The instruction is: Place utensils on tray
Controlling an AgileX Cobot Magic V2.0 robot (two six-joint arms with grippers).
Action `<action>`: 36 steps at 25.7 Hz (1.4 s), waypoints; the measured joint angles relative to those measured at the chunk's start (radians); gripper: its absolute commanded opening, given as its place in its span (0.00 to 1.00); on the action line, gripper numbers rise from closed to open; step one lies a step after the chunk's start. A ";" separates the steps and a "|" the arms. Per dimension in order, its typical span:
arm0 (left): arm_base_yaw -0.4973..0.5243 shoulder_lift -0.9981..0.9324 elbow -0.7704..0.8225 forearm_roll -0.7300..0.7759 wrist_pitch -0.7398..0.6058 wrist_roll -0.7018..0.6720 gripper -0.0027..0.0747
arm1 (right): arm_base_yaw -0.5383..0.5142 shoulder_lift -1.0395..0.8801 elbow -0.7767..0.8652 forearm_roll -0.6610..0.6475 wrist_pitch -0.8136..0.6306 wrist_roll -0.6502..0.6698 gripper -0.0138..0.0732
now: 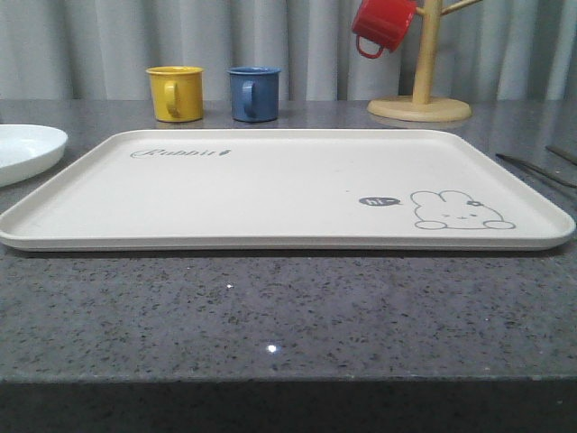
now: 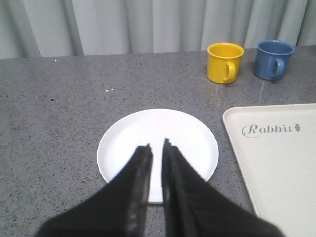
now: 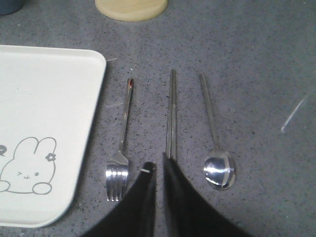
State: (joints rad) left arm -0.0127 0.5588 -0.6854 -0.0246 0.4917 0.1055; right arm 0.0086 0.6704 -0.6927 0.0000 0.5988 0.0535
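Tray: I see the big cream tray [image 1: 270,194] lying flat in the middle of the grey stone table [image 1: 288,316]. It has the word "Rabbit" in one corner and a grey bunny drawing in another. Nothing lies on it.
Fork: the silver fork [image 3: 120,148] lies on the table just beside the tray's edge, not touching it.
Chopsticks: the flat silver chopsticks [image 3: 172,113] lie side by side, next to the fork. One end goes under my right gripper's fingers.
Spoon: the spoon [image 3: 215,143] lies on the far side of the chopsticks from the tray. All three lie in a row, apart from each other.
Right gripper: my right gripper [image 3: 159,167] hangs over the near end of the chopsticks. Its two black fingers are almost together, with only a thin gap. It holds nothing that I can see.
Left gripper: my left gripper [image 2: 155,144] hangs over the white round plate [image 2: 197,143]. Its fingers are almost together too, with nothing between them.
Plate: it sits on the table beside the tray.
Cups: a yellow cup [image 1: 175,92] and a blue cup [image 1: 252,93] stand behind the tray. A red cup [image 1: 382,24] hangs on a wooden cup stand [image 1: 422,77].
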 measured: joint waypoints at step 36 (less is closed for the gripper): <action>0.378 0.971 -0.441 -0.405 0.293 0.332 0.52 | 0.000 0.026 0.000 -0.007 0.000 -0.008 0.67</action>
State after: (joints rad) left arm 0.3649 1.5297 -1.1266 -0.4300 0.7845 0.4371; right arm 0.0086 0.6960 -0.6927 -0.0073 0.5988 0.0457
